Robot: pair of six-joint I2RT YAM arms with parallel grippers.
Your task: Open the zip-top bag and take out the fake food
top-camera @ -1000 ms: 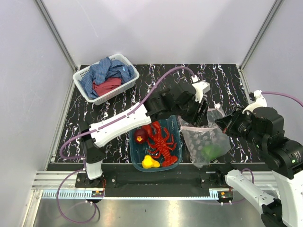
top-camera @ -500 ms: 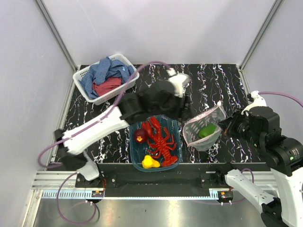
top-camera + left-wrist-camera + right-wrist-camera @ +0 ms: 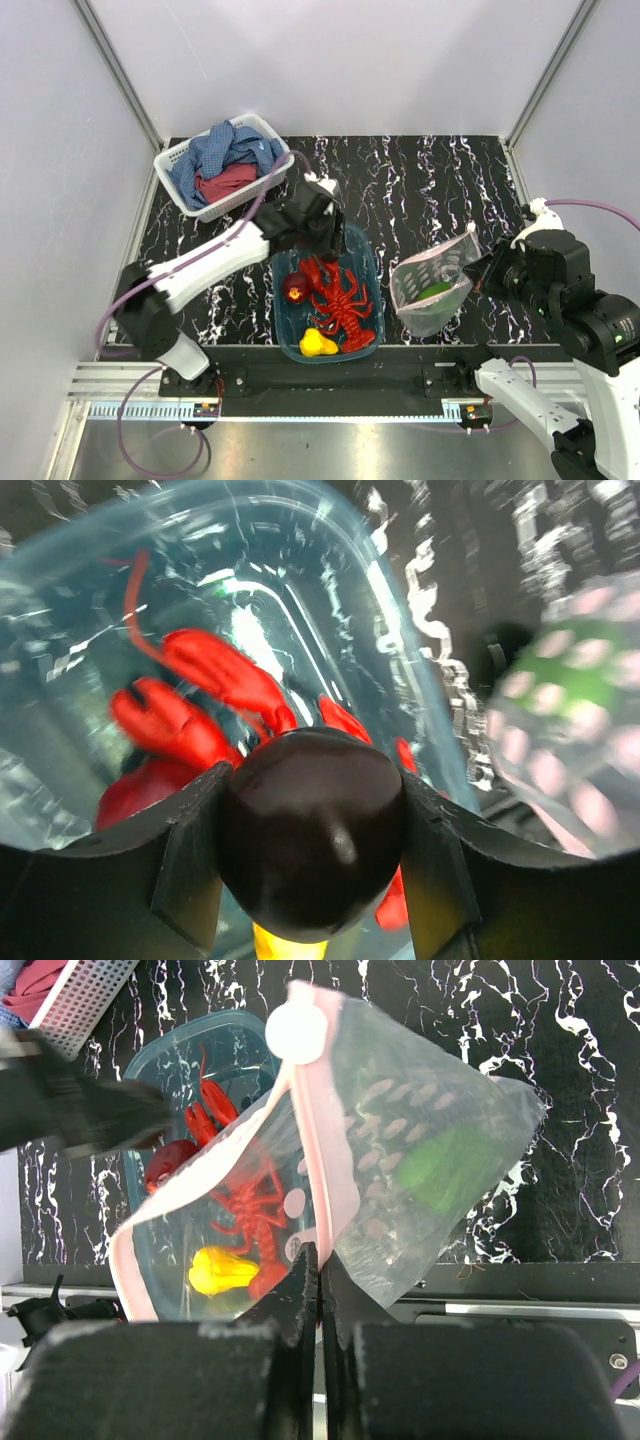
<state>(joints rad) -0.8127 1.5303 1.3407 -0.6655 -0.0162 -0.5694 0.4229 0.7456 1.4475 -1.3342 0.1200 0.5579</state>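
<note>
The clear zip-top bag (image 3: 432, 285) hangs open from my right gripper (image 3: 482, 274), which is shut on its pinkish zip strip (image 3: 325, 1150). A green pepper (image 3: 436, 291) lies inside the bag and also shows in the right wrist view (image 3: 450, 1165). My left gripper (image 3: 324, 234) is over the far end of the teal tub (image 3: 368, 262), shut on the small dark round piece (image 3: 312, 830). The tub holds the red lobster (image 3: 342, 300), a dark red fruit (image 3: 296, 287) and a yellow pear (image 3: 317, 343).
A white basket (image 3: 262, 127) with blue and red cloths stands at the back left of the black marbled table. The tub sits close to the table's front edge, with the bag just right of it. The left arm (image 3: 80, 1110) reaches across above the tub.
My left gripper has pulled back from the bag's mouth and moved left over the tub, carrying the dark round piece. The bag, still held by my right gripper, has shifted slightly.
</note>
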